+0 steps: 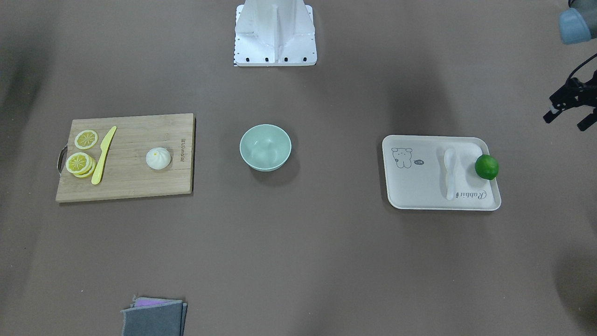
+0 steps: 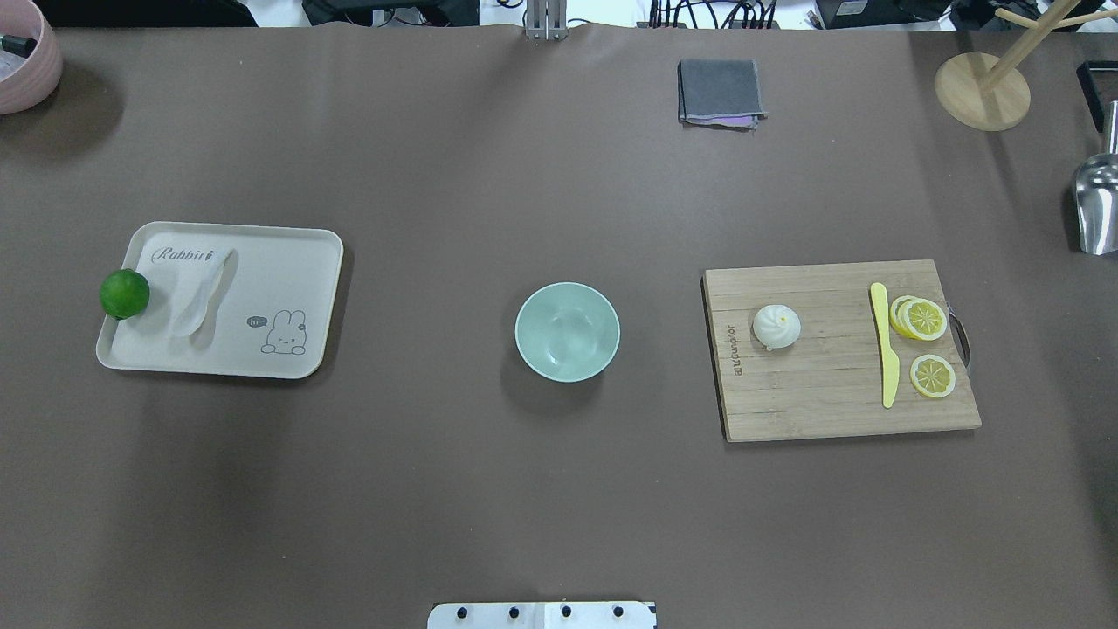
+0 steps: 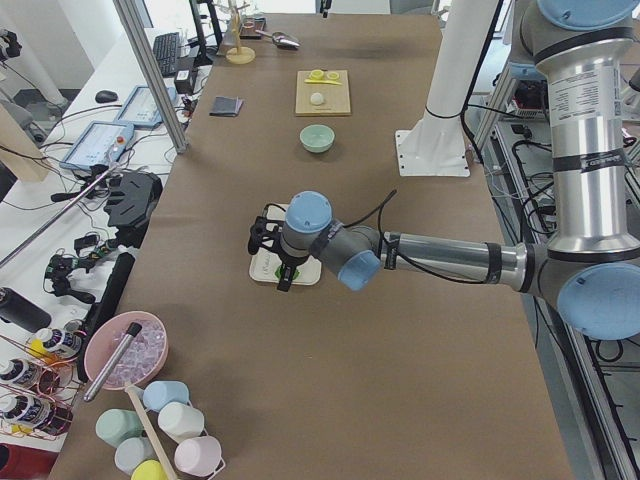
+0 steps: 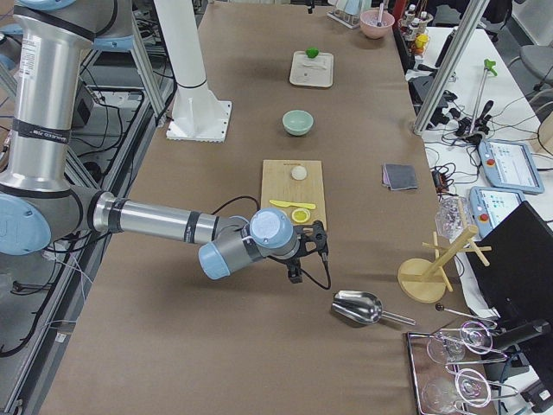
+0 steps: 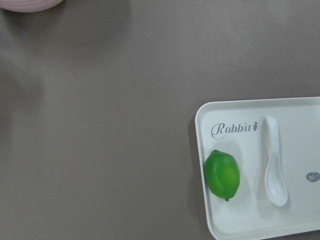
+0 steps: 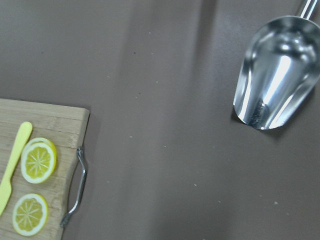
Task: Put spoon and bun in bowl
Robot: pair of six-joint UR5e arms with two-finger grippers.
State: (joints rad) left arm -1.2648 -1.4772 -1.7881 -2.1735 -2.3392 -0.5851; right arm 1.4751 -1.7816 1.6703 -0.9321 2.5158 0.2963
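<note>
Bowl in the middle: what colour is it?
The bowl is pale mint green, clearest in the overhead exterior view.

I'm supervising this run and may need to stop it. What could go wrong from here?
The spoon lies flat on the tray, close beside the lime at its rim; a grasp there could knock the lime off.
The round bun may roll on the cutting board if pinched off-centre.
The bowl stands free; the spoon dropped on its rim might tip it.

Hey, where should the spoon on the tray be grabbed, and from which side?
Its handle, from straight above, closing across the narrow width. The spoon lies flat on the tray, and the lime sits beside the scoop end.
</note>
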